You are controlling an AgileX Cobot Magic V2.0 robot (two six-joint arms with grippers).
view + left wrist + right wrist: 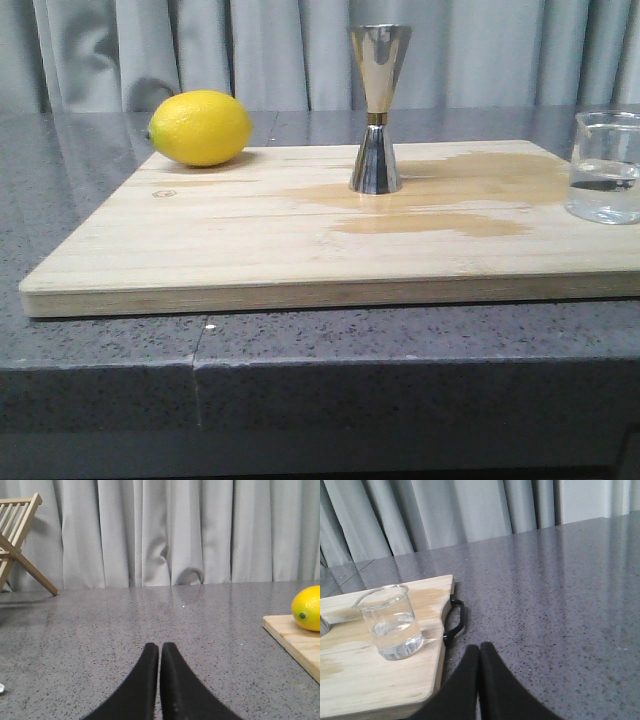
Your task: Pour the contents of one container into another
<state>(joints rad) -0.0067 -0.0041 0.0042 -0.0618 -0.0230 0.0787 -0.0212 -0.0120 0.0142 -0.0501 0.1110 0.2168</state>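
Observation:
A small clear glass beaker (606, 166) with some clear liquid in it stands upright at the right end of the wooden board (200, 240). The tall shiny steel jigger (377, 108) stands upright near the board's middle, on a wet patch. In the right wrist view the beaker (390, 621) sits on the board, and my right gripper (479, 647) is shut and empty over the countertop just off the board's edge. My left gripper (159, 646) is shut and empty above bare countertop, away from the board. Neither gripper shows in the front view.
A yellow lemon (201, 127) lies at the board's far left corner, also seen as the lemon (307, 608) in the left wrist view. A wooden rack (17, 535) stands off to one side. A black handle (455, 620) sticks out from the board's end. Grey curtains hang behind.

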